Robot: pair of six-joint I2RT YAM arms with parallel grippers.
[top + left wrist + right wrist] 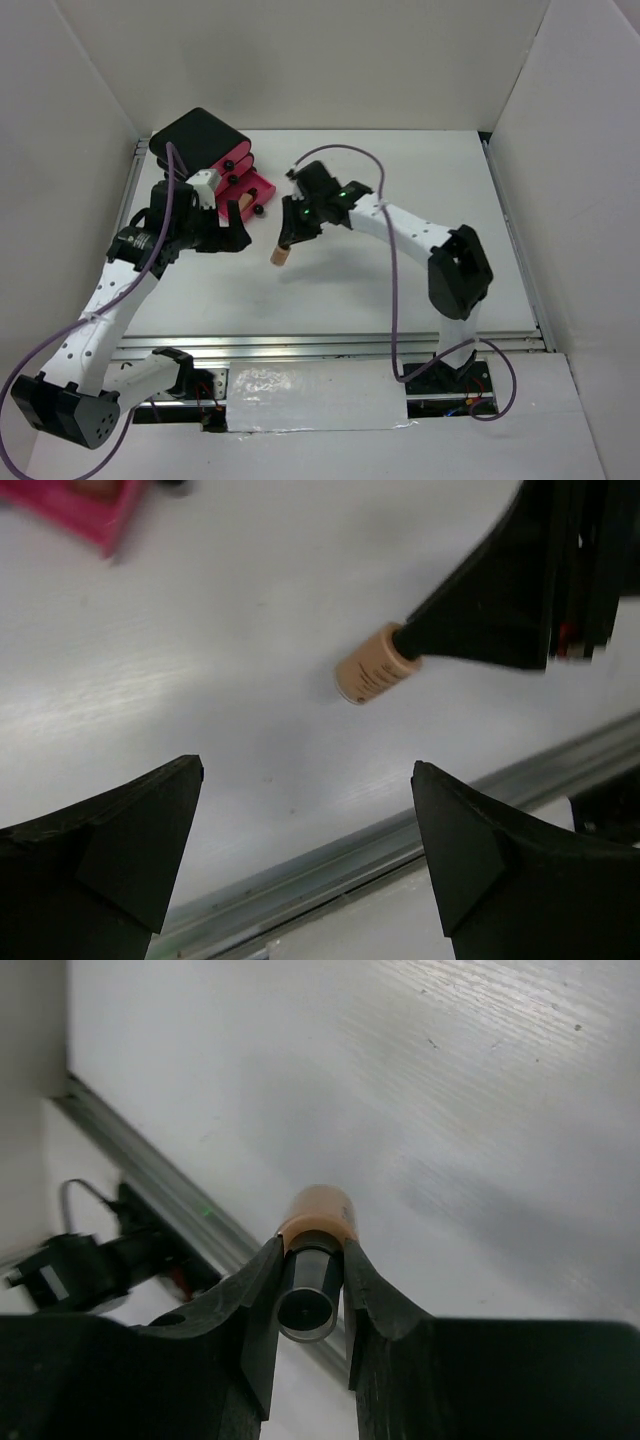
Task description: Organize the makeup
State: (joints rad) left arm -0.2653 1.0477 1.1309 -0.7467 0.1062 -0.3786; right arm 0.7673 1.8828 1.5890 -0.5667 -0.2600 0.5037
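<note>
My right gripper (288, 238) is shut on the dark cap of a tan bottle (281, 256) and holds it tilted, bottom down, well above the white table. The right wrist view shows the cap (310, 1285) clamped between both fingers, with the tan body (322, 1212) sticking out past them. My left gripper (232, 232) is open and empty, just left of the bottle and in front of the pink drawers (247, 187). In the left wrist view the bottle (372, 666) hangs ahead of the open jaws. A tan item (243, 204) lies in the open drawer. Compacts and packets are out of view.
The large black box (198, 135) with pink drawer fronts stands at the back left, its lower drawer (85, 505) pulled out. A metal rail (330, 345) runs along the table's near edge. White walls close in on the left, back and right.
</note>
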